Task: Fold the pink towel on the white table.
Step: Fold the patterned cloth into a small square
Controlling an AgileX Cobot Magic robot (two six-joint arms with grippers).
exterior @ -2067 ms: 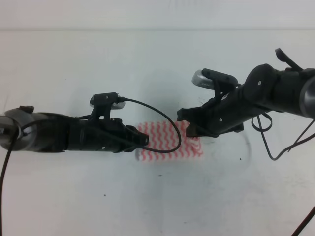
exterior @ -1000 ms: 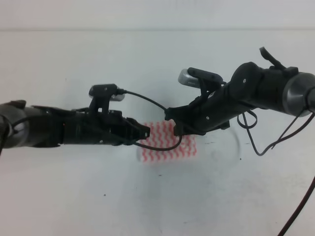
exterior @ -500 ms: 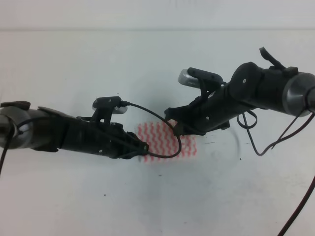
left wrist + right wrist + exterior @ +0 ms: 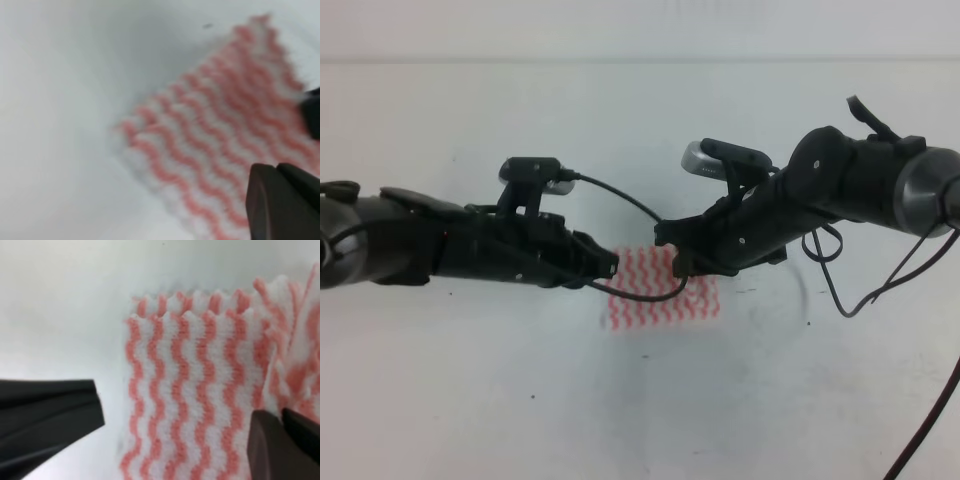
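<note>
In the high view the left gripper (image 4: pixel 610 264) hangs at the 9 o'clock edge of the pink towel (image 4: pixel 660 290), a thin cloth with pink-red and white wavy stripes that lies folded into a small rectangle. Two dark fingertips show side by side in its wrist view, at 5 o'clock, above blurred stripes, so this gripper is shut or nearly shut, but I cannot tell whether it touches the cloth.

The right gripper (image 4: pixel 672 256) sits at the towel's 12 o'clock edge. Its wrist view shows the left gripper at 8 o'clock over bare surface and its own two dark fingers together at 5 o'clock over the cloth, so it is shut or nearly shut, with the doubled, scalloped edge of the towel in view. Whether the fingertips at 5 o'clock rest on the fabric is unclear.

A thin black cable (image 4: pixel 638 205) loops from the left arm's camera mount across the towel's middle, hiding part of it. Both black arms cover the cloth's upper edge.

The towel rests near the middle of the white table (image 4: pixel 620 420), a large plain flat surface with a few tiny dark specks (image 4: pixel 808 322).
</note>
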